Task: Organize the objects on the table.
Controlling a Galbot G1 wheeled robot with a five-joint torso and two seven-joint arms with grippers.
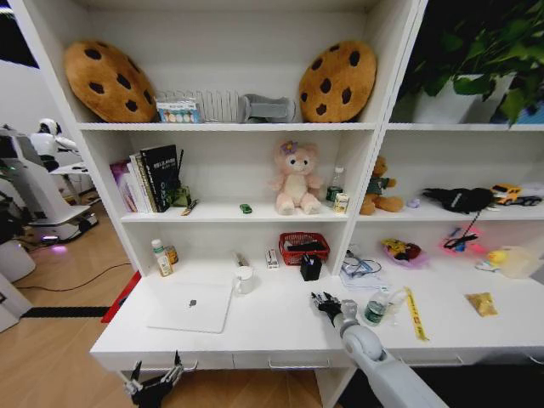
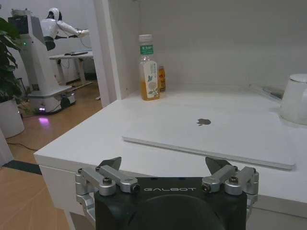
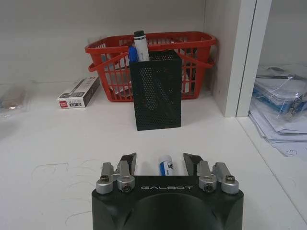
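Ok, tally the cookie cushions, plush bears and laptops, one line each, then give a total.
Cookie cushions: 2
Plush bears: 2
Laptops: 1
Total: 5

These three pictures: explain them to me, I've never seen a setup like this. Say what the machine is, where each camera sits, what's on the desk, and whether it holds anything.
This is a wheeled robot with two arms, each ending in a claw. The wide picture comes from its head, looking down at a white desk under shelves. The other two come from cameras on its wrists.

The left claw hangs open at the desk's front edge, facing a closed silver laptop and a juice bottle. The right claw is open over the desk, with a small white and blue marker lying between its fingers, not gripped. Ahead stands a black mesh pen holder before a red basket.

Also on the desk: a white mug, a small clear bottle and a yellow measuring strip. Nothing is held.
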